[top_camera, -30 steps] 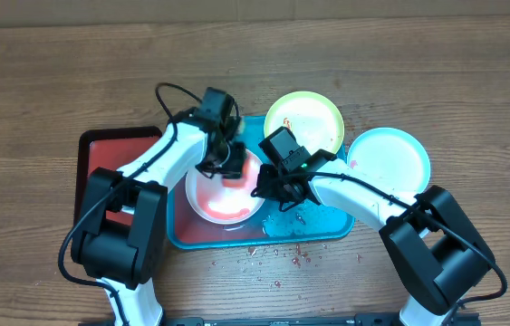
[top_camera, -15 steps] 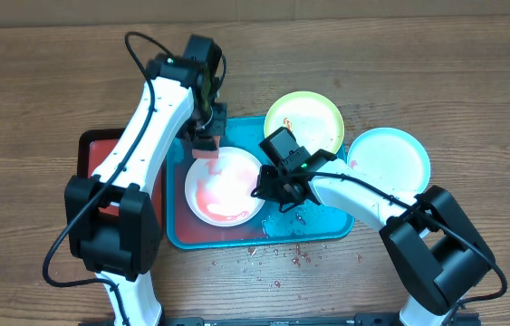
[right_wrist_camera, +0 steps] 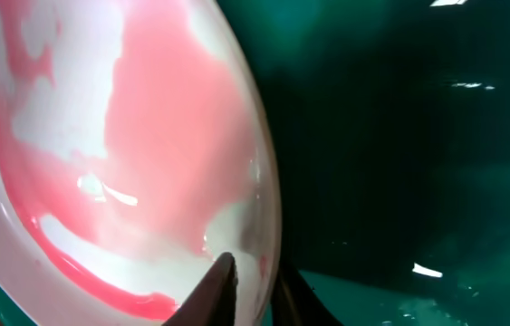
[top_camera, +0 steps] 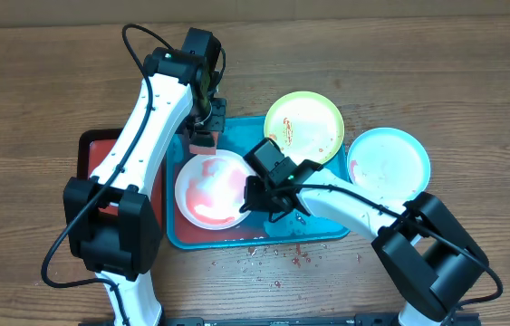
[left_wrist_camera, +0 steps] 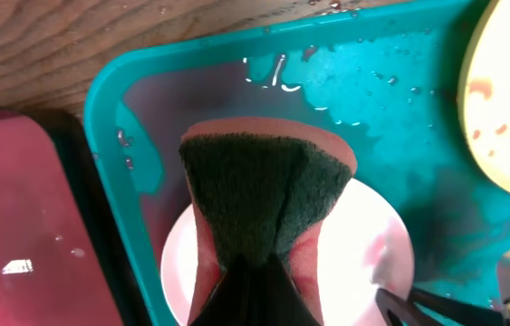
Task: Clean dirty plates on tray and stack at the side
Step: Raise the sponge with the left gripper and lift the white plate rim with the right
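Tray (top_camera: 182, 240): turquoise, long axis runs left-right across the table (top_camera: 418, 72), with a wet film and droplets on its floor. One plate is fully inside it: the white plate (top_camera: 207, 186), in the left half, face up, with a pink-red sauce smear across the bowl.
Yellow-green plate (top_camera: 304, 127): sits over the tray's far right corner, partly past the rim, face up, with a few red streaks.
Pale blue plate (top_camera: 390, 163): on the table just right of the tray, beside the yellow-green one, mostly clean.
Dark red tray (top_camera: 101, 154): butts against the turquoise tray's left side.
Red specks (top_camera: 295, 260) lie on the table along the tray's near rim.
Left gripper (left_wrist_camera: 253, 294): clamped on a sponge (left_wrist_camera: 259, 181), green scouring face toward the wrist camera. The sponge juts straight out past the fingers, hanging above the white plate's far edge.
Right gripper (top_camera: 248, 201): fingers straddle the white plate's right rim, pinching it. That edge is not lifted.
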`<state>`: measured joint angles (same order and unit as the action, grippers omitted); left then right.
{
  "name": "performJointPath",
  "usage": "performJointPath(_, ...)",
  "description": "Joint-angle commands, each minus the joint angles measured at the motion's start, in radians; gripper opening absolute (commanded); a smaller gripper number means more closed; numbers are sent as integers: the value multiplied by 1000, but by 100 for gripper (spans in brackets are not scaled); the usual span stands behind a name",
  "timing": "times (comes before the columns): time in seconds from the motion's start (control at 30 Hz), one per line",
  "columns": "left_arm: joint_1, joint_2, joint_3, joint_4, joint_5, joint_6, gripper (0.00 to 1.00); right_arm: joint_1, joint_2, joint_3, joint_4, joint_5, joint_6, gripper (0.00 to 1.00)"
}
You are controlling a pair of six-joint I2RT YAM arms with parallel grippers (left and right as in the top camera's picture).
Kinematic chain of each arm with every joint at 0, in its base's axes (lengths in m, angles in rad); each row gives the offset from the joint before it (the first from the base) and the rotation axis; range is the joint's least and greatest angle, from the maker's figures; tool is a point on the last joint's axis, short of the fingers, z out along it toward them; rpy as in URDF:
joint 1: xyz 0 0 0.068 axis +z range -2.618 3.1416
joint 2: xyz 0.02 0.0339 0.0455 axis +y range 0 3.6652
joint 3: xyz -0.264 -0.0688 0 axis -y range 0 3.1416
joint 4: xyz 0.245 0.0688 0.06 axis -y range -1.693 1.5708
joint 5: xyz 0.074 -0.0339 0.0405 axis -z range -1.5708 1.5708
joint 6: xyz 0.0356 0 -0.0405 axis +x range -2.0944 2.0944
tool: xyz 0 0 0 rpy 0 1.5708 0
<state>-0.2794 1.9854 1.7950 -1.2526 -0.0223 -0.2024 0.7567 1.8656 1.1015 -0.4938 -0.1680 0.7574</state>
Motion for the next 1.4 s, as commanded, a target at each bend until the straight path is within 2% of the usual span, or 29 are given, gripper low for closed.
performJointPath(0.0,7,-4,24,-5,-34,23,4,-5,-6,11,-3,8,5,6)
performJointPath(0.23,7,-3,24,-4,-33,22,4,-31,-55,33,-86,-53,-56,4)
performJointPath(0.37,7,-3,24,-5,-31,14,4,-39,-157,39,-154,19,-104,4)
performJointPath(0.6,6,-3,23,-4,-24,-15,4,20,-338,39,-349,476,-103,4)
performJointPath(0.83,6,-3,22,-3,-10,-15,4,141,-365,39,-468,871,-18,4)
performJointPath(1.03,6,-3,19,-4,-10,-15,4,238,-365,39,-557,1141,84,4)
performJointPath(1.37,5,-2,19,-4,-10,-15,4,372,-365,39,-629,1507,89,4)
